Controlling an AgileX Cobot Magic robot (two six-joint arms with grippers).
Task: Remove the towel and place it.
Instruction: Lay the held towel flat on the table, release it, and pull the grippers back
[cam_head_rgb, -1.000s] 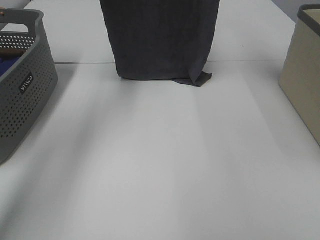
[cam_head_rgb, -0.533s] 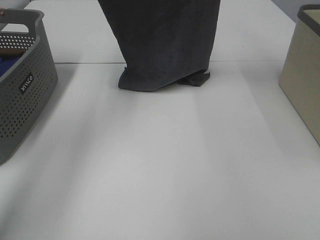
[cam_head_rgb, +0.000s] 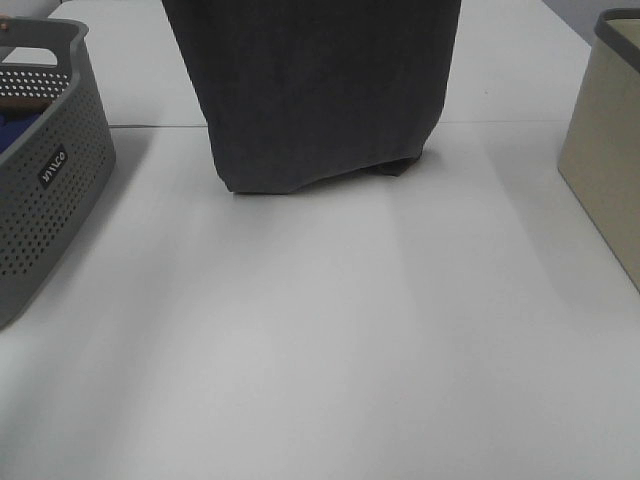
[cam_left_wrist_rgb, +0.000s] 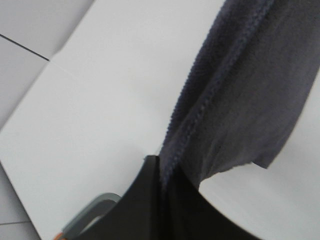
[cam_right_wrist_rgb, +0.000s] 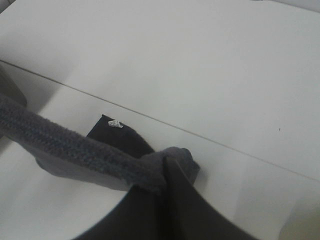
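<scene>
The dark charcoal-grey towel (cam_head_rgb: 315, 90) hangs as a wide sheet from above the top of the exterior high view. Its lower edge rests on the white table (cam_head_rgb: 320, 330), bunched at the right corner. Both grippers are out of that view. In the left wrist view my left gripper (cam_left_wrist_rgb: 162, 172) is shut on a hemmed edge of the towel (cam_left_wrist_rgb: 240, 100). In the right wrist view my right gripper (cam_right_wrist_rgb: 165, 172) is shut on another hemmed corner of the towel (cam_right_wrist_rgb: 60, 140). A small white tag (cam_right_wrist_rgb: 115, 123) shows on the towel's lower corner on the table.
A grey perforated plastic basket (cam_head_rgb: 45, 180) stands at the left edge with items inside. A beige bin (cam_head_rgb: 605, 150) stands at the right edge. A seam (cam_head_rgb: 530, 123) runs across the table just behind the towel's lower edge.
The towel has spread wider and its lower edge has slid toward the front and left on the table; the bunched corner at the right is now mostly covered.
</scene>
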